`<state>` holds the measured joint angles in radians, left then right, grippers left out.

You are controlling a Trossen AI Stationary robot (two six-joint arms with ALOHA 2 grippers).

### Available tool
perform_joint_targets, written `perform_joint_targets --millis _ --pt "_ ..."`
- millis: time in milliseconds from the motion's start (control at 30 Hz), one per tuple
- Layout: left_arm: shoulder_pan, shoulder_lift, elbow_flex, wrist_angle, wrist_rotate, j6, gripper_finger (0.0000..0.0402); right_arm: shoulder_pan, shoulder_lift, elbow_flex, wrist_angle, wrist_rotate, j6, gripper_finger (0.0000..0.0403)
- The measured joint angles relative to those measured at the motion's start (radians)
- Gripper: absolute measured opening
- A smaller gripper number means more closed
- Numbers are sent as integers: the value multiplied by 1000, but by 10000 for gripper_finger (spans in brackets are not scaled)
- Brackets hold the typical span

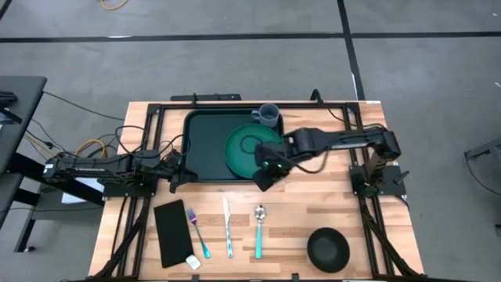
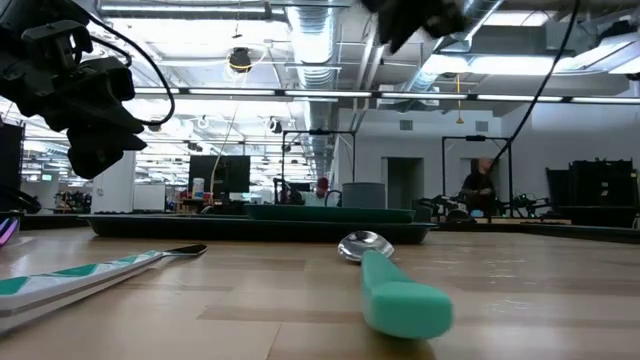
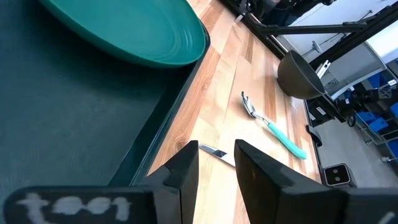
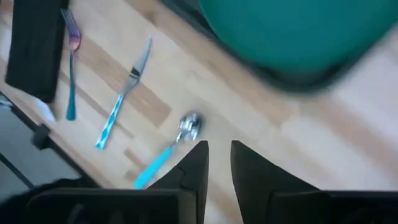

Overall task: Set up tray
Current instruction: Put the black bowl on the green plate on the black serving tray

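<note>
The dark green tray (image 1: 205, 145) lies at the table's far middle. A round green plate (image 1: 250, 149) rests flat in its right half, and a grey mug (image 1: 268, 116) stands at its far right corner. My right gripper (image 4: 218, 144) hangs high over the tray's near right corner (image 1: 264, 171), pointing steeply down. Its fingers stand a little apart with nothing between them. My left gripper (image 3: 216, 147) waits by the tray's near left corner (image 1: 178, 168), open and empty, aimed along the tray's near rim (image 3: 163, 134).
Along the near part of the table lie a black napkin (image 1: 172, 232), a fork (image 1: 197, 233), a knife (image 1: 228, 227) and a teal-handled spoon (image 1: 259, 232). A black bowl (image 1: 327, 249) stands at the near right. Bare wood shows between the tray and the cutlery.
</note>
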<state>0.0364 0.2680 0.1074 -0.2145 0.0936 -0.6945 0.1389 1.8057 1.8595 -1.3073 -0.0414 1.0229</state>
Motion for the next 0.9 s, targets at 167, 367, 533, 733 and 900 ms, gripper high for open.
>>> perform_joint_targets --millis 167,367,533,733,900 --pt "0 0 0 -3 0 0 92 125 -29 0 -38 28 287 60" --pt "0 0 0 38 162 56 92 270 -19 0 -105 22 544 60" --pt "0 0 0 95 341 124 92 359 0 -1 -138 16 705 60" --pt "-19 0 0 99 427 151 92 455 -1 0 -117 35 920 60" --pt "-88 0 0 100 392 210 92 527 -3 -32 -94 76 1079 60"
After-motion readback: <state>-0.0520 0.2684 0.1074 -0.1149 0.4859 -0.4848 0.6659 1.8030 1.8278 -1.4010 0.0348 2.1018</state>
